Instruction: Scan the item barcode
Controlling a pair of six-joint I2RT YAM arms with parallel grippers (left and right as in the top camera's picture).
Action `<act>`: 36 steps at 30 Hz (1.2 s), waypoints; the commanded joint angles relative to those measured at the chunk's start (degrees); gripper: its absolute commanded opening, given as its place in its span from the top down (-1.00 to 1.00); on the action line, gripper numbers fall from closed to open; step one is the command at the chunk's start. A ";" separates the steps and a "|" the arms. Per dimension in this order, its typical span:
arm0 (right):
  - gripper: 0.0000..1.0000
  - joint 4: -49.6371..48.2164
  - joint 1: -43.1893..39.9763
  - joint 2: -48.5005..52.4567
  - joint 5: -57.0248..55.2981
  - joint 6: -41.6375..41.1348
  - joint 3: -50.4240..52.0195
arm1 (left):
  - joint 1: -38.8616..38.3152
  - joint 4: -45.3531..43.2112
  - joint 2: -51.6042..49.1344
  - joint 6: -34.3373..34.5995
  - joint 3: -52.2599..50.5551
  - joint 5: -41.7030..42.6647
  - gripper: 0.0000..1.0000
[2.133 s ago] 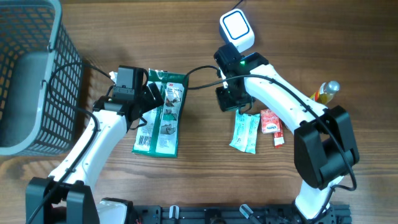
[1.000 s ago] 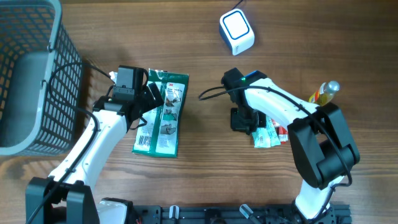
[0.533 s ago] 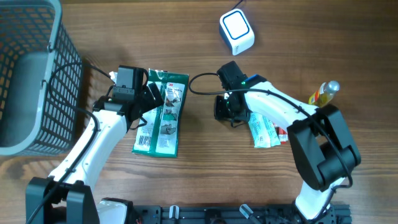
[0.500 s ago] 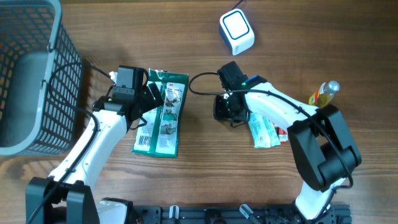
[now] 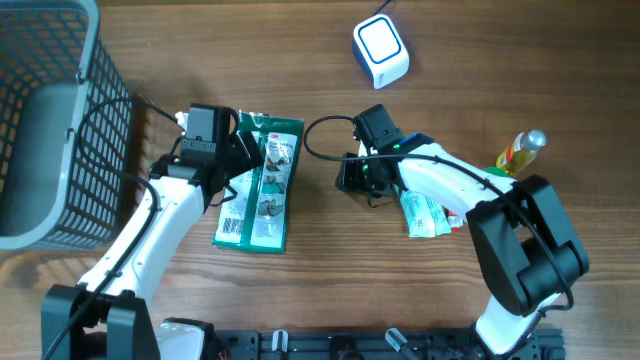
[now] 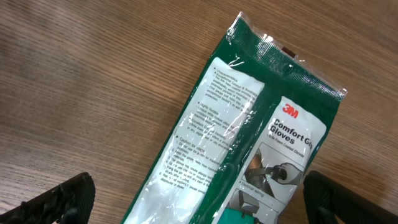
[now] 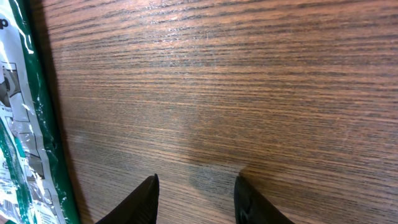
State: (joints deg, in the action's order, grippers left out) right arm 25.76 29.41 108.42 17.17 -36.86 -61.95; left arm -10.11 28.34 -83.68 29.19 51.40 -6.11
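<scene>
My right end effector (image 7: 196,186) hangs parted, empty; left end effector (image 6: 199,202) wide astride the green plastic glove packet (image 6: 249,143), seemingly unscanned.

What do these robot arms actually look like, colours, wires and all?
The left arm and right arm have smooth white tube-like links joined by chunky black joints. A thin black cable loops out beside the right one's wrist. The left end effector and right end effector each finish in two matte black fingers. No lettering is legible.
</scene>
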 commanded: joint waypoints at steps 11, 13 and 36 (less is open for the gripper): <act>0.15 0.61 0.74 3.76 -1.62 -0.61 3.32 | 0.28 1.05 -1.46 -8.96 0.31 -4.44 0.70; 0.15 0.61 0.74 3.76 -1.62 -0.57 3.32 | 0.37 1.03 -2.32 -10.91 0.31 -4.44 0.72; 0.14 0.59 0.74 3.76 -1.60 -0.63 3.32 | 0.24 0.00 -18.67 -12.48 0.31 7.28 0.86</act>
State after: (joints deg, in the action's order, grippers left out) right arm 25.61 29.43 108.42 17.50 -36.88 -61.95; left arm -10.09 27.90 -99.31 17.34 52.47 -6.50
